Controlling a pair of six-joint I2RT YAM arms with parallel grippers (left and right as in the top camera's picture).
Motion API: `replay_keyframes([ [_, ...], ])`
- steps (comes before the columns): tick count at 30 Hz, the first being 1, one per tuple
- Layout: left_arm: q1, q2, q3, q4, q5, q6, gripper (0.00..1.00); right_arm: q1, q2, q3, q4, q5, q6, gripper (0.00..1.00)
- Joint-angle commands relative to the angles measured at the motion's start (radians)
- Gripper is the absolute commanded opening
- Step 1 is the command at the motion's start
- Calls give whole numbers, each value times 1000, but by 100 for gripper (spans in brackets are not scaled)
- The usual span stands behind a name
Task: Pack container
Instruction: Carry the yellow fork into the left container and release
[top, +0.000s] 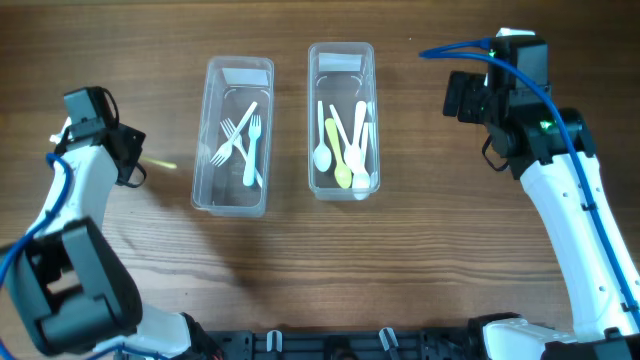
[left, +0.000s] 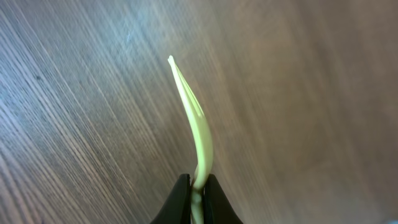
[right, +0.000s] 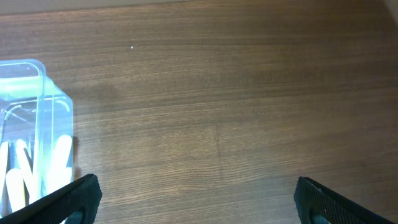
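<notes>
Currently the step in hand is transport. My left gripper (left: 198, 194) is clenched on the neck of one pale green fork (left: 200, 127). The tines point to the right, and the fork is over the table (left: 74, 124), just left of the left bin (top: 207, 130). My right gripper (right: 199, 205) is spread wide and empty, over bare table to the right of the right bin (top: 312, 110).

Next move, in my judgement:
1. Carry the fork right until it is over the left bin, which holds the forks.
2. Turn it to lie along the bin's length, near to far.
3. Lower it, then let go.

I hold the fork by its neck only, so it may swing. Travel slowly.

Count:
- Bins: two, side by side, not touching.
- Fork in my grip: one.
- Forks in the left bin: apparently three; they overlap, so this count is uncertain.
- Spoons (top: 345, 155) in the right bin: about five, white, yellow and green.
</notes>
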Motion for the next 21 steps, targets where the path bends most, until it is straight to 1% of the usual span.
replay_keyframes([
  [1, -1, -118, -8, -7, 21, 2, 4, -2, 1, 16, 2, 24, -13, 100],
  [3, -1, -177, -8, -7, 56, 3, 4, -2, 1, 16, 2, 24, -13, 100],
  [5, -2, -240, -8, 1, 131, 62, 4, -2, 1, 16, 2, 24, -12, 100],
  [7, -3, -298, -8, 27, 233, 159, 4, -2, 1, 16, 2, 24, -13, 100],
  [8, -4, -329, -8, 48, 303, 225, 4, -2, 1, 16, 2, 24, -13, 100],
  [9, -4, -352, -8, 66, 359, 258, 4, -2, 1, 16, 2, 24, -13, 100],
  [10, -4, -376, -8, 87, 429, 296, 4, -2, 1, 16, 2, 24, -13, 100],
  [12, -4, -408, -8, 124, 578, 417, 4, -2, 1, 16, 2, 24, -13, 100],
  [13, -4, -412, -8, 126, 624, 461, 5, -2, 1, 16, 2, 24, -13, 100],
  [15, -10, -412, -8, 113, 706, 552, 11, -2, 1, 16, 2, 24, -13, 100],
  [18, -36, -404, -8, 65, 787, 671, 13, -2, 1, 16, 2, 24, -13, 100],
  [20, -85, -393, -8, 22, 798, 767, 14, -2, 1, 16, 2, 24, -13, 100],
  [21, -101, -390, -8, 14, 797, 791, 14, -2, 1, 16, 2, 24, -13, 100],
])
